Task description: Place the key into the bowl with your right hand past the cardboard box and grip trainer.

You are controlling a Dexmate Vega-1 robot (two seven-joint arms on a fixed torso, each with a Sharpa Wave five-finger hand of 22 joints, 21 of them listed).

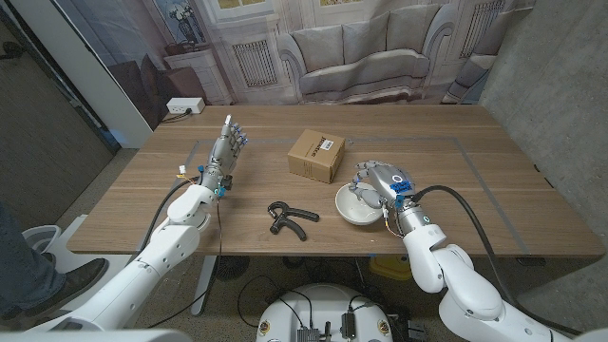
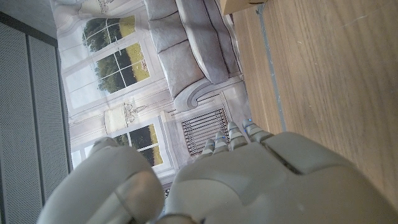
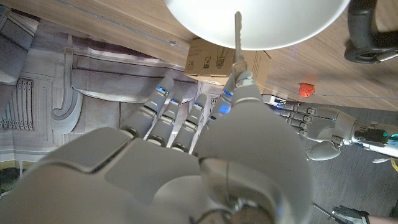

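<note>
A white bowl [image 1: 353,211] sits on the wooden table near its front edge, right of centre. My right hand [image 1: 380,182] hovers over the bowl's right rim and pinches a silver key [image 3: 237,34], whose blade points into the bowl [image 3: 267,18]. The cardboard box [image 1: 315,154] stands just behind and left of the bowl and also appears as the box [image 3: 208,57] beyond my fingers. The black grip trainer [image 1: 288,218] lies left of the bowl, near the front edge. My left hand [image 1: 226,152] stands at the left with its fingers apart and holds nothing.
A white power strip [image 1: 185,106] lies at the table's far left corner. A printed sofa backdrop [image 1: 361,52] hangs behind the table. A person's leg and shoe [image 1: 28,271] are at the picture's lower left, off the table.
</note>
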